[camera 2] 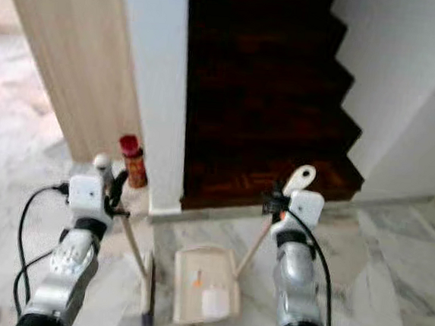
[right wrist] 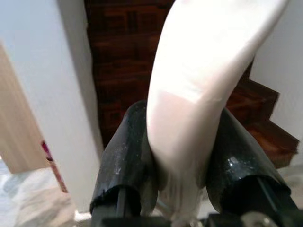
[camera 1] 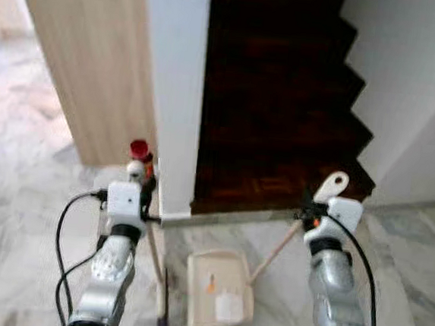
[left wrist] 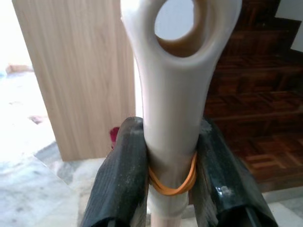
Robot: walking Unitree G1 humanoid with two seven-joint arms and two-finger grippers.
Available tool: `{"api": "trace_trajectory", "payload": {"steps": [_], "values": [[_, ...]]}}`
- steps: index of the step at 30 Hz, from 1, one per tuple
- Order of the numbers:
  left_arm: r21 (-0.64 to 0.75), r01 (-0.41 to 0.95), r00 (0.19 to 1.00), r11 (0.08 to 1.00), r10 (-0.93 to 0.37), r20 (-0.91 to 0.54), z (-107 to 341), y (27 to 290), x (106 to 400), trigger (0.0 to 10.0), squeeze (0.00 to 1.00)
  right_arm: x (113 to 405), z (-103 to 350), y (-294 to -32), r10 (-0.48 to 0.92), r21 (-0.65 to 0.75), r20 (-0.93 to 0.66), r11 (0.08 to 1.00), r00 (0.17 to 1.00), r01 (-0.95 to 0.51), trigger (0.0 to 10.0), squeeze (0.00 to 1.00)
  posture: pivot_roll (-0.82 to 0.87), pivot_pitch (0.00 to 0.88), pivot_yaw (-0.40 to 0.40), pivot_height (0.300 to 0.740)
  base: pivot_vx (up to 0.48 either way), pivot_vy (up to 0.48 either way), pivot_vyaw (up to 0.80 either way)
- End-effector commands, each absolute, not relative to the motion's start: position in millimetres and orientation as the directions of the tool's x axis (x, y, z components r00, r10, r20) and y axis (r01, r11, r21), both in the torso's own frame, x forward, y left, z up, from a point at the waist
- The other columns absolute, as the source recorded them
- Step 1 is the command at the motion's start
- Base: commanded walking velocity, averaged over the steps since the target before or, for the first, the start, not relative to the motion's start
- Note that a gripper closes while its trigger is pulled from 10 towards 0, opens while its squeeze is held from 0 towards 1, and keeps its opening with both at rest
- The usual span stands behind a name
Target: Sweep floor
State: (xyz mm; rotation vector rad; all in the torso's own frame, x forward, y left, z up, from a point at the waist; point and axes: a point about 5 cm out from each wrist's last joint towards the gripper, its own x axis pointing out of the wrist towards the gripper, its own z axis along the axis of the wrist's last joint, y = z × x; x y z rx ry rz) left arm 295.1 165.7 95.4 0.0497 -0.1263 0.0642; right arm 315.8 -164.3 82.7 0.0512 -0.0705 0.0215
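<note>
Left gripper (left wrist: 171, 189) clamps broom handle (left wrist: 177, 94); right gripper (right wrist: 182, 170) clamps dustpan (camera 1: 218, 289), debris inside.

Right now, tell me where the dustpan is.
The dustpan lies on the marble floor between the two arms, just before the dark wooden stairs. Its long handle slants up to the right gripper, which is shut on it.

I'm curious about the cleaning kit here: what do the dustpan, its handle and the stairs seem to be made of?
The dustpan looks like cream plastic, smooth and matte, moulded in one piece. Its handle has a glossy cream plastic end with a hanging hole; the shaft below looks like pale wood, though blur leaves that open. The stairs look like dark polished wood, with parquet blocks on the bottom step.
</note>
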Motion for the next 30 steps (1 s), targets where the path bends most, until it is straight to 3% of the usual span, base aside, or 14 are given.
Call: {"api": "trace_trajectory", "payload": {"steps": [1, 19, 25, 30], "values": [[0.046, -0.054, 0.983, 0.997, 0.045, 0.178, 107.0, 160.6, 298.4, 10.0, 0.00, 318.7, 92.1, -169.9, 0.001, 0.069, 0.112, 0.998, 0.994, -0.009, 10.0, 0.00, 0.13, 0.000, -0.003, 0.740, 0.000, 0.326, 0.00], [0.045, -0.040, 0.983, 0.998, 0.031, 0.180, 107.8, 158.4, 299.6, 10.0, 0.00, 319.7, 92.7, -167.9, 0.018, 0.049, 0.113, 0.998, 0.993, -0.024, 10.0, 0.00, 0.12, 0.000, 0.002, 0.740, 0.000, 0.328, 0.00], [0.045, -0.039, 0.983, 0.998, 0.030, 0.180, 108.2, 158.4, 299.8, 10.0, 0.00, 319.8, 93.3, -165.9, 0.022, 0.055, 0.116, 0.998, 0.993, -0.028, 10.0, 0.00, 0.12, 0.000, 0.001, 0.740, 0.000, 0.325, 0.75], [0.045, -0.041, 0.984, 0.998, 0.032, 0.175, 107.2, 158.5, 299.4, 10.0, 0.00, 318.6, 91.7, -167.7, 0.019, 0.062, 0.108, 0.998, 0.994, -0.025, 10.0, 0.00, 0.12, 0.000, 0.001, 0.740, 0.000, 0.323, 0.00]]}}
